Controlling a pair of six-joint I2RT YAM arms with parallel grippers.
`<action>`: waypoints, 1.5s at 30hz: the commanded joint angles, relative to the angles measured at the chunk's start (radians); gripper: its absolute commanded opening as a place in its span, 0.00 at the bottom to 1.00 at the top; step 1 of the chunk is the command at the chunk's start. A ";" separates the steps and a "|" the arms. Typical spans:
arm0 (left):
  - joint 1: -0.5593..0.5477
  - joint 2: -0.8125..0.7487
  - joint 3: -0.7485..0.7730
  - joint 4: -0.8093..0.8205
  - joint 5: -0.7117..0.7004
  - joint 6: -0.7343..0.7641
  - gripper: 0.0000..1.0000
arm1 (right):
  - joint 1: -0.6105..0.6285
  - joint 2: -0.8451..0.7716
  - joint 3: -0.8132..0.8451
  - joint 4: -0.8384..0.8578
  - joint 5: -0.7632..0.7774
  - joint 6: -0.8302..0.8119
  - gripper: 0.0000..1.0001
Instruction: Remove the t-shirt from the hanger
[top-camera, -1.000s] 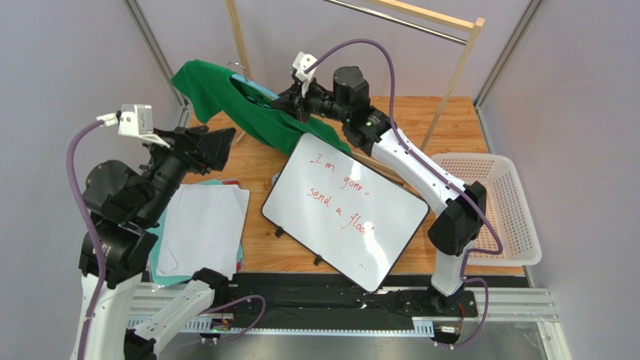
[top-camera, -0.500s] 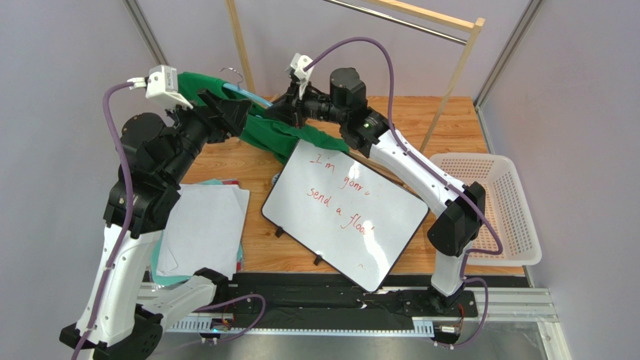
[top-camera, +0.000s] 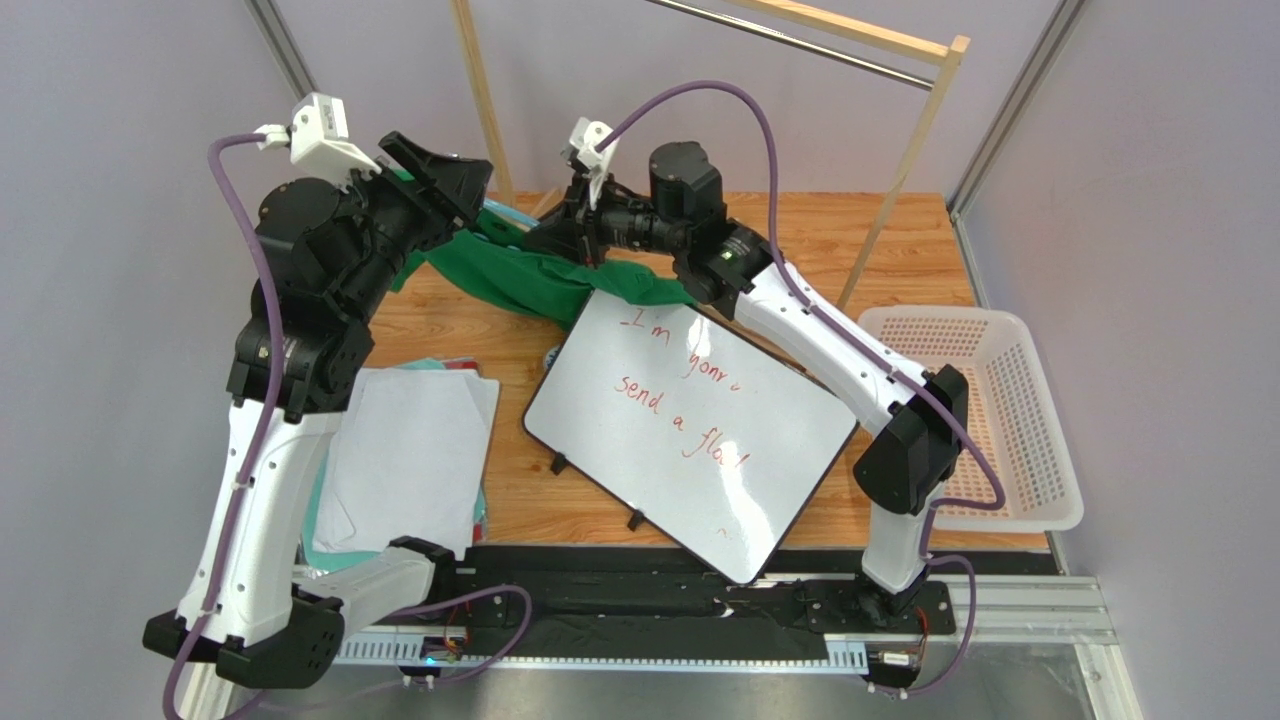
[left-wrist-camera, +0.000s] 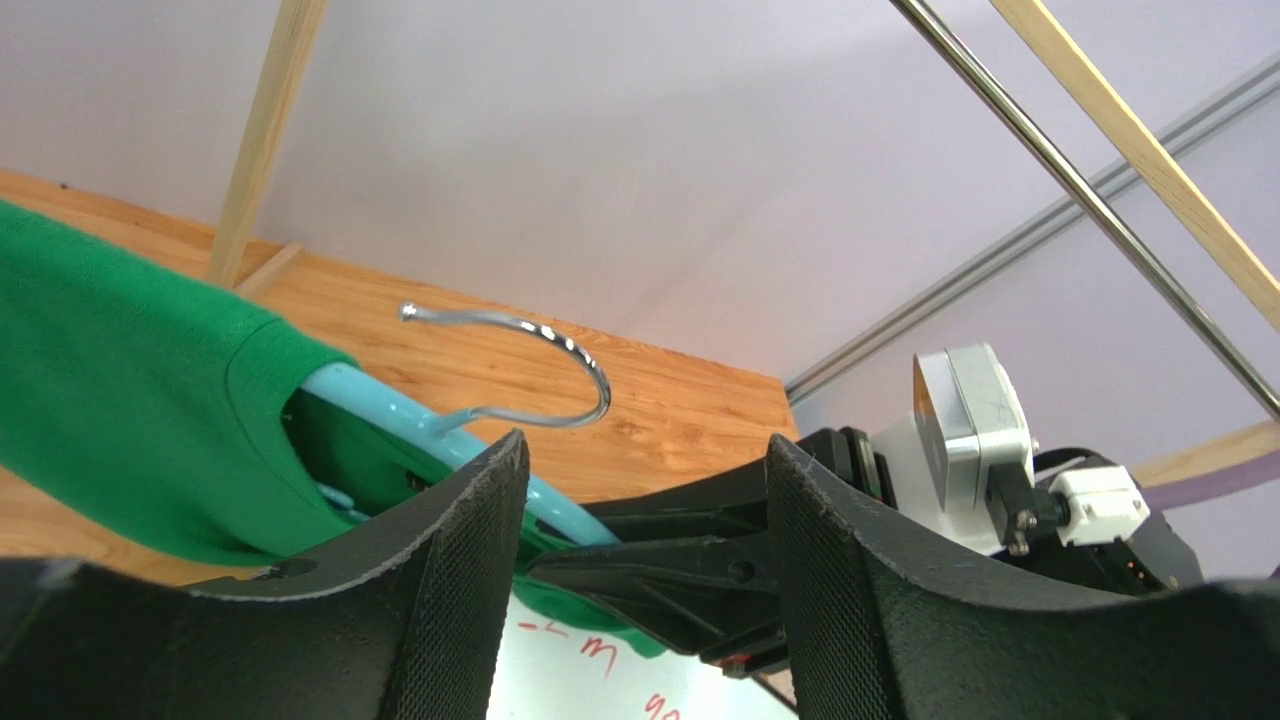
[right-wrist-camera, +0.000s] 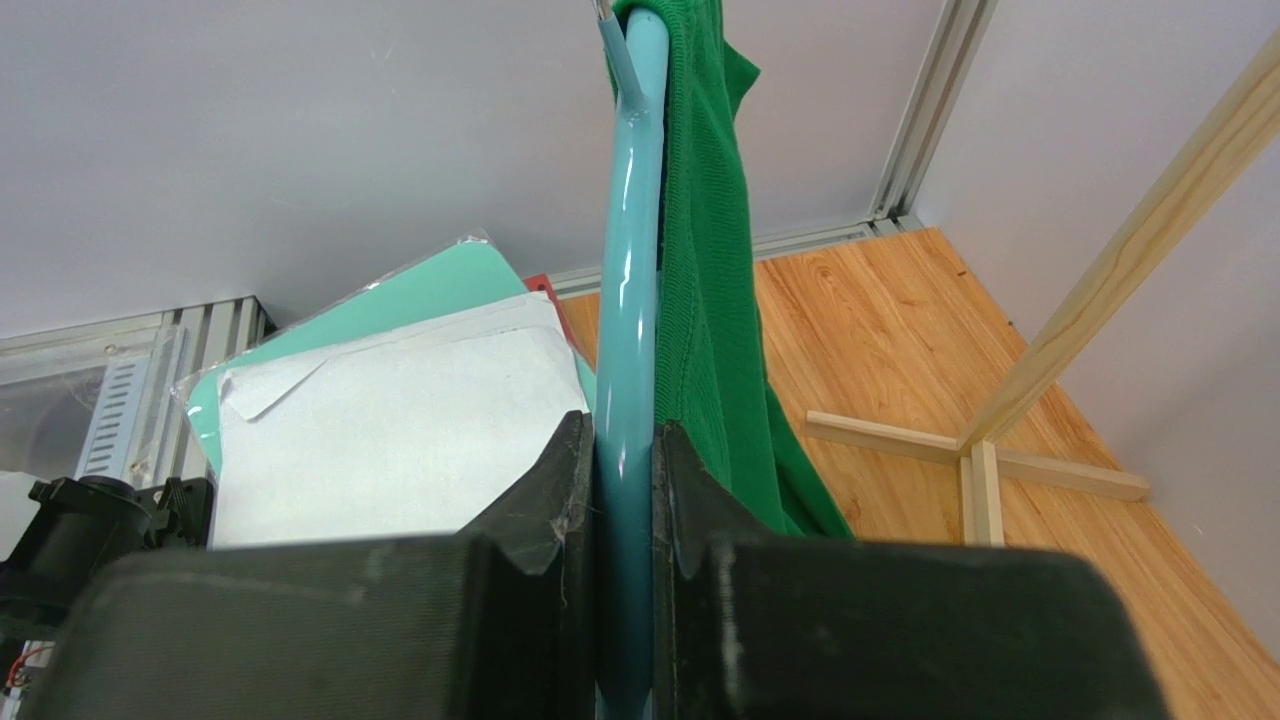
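Since half a second ago the left arm has moved farther out over the far-left corner of the bench. The t-shirt (top-camera: 519, 278) has sagged lower, and less of it shows beyond the left arm.

The shirt hangs in the air above the far-left part of the table (top-camera: 857, 240). It is still threaded on the hanger (left-wrist-camera: 391, 413), and its lower folds trail toward the far edge of the whiteboard (top-camera: 691, 428). In the left wrist view the collar is open around the blue bar, with the hook (left-wrist-camera: 526, 338) standing free of the cloth.

The right gripper (right-wrist-camera: 619, 435) is pressed together on the hanger's bar, the green cloth hanging just beside its fingers. The left gripper (left-wrist-camera: 643, 450) is spread wide and holds nothing, its opening facing the collar.

The shirt looks light, limp and knitted, so it should bunch and stretch instead of sliding off in one piece. The hanger looks thin, stiff and smooth, so the cloth should slip along it once the collar clears the bar's end. The best hold is probably a fold of the collar or shoulder beside the hook, pinching cloth alone. Catching the bar as well would pull against the right arm's grip.

Paper sheets (top-camera: 406, 450) lie by the left edge, and a basket (top-camera: 1037, 450) sits at the right edge.
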 joint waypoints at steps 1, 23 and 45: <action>0.016 0.004 0.008 0.074 0.042 -0.028 0.63 | 0.023 -0.025 0.054 0.046 -0.013 -0.032 0.00; 0.033 0.027 -0.009 0.099 -0.022 0.067 0.15 | 0.072 -0.057 0.054 0.052 -0.020 -0.099 0.00; 0.036 0.149 0.059 0.455 -0.056 -0.200 0.00 | 0.079 -0.330 -0.375 0.151 0.527 -0.276 0.93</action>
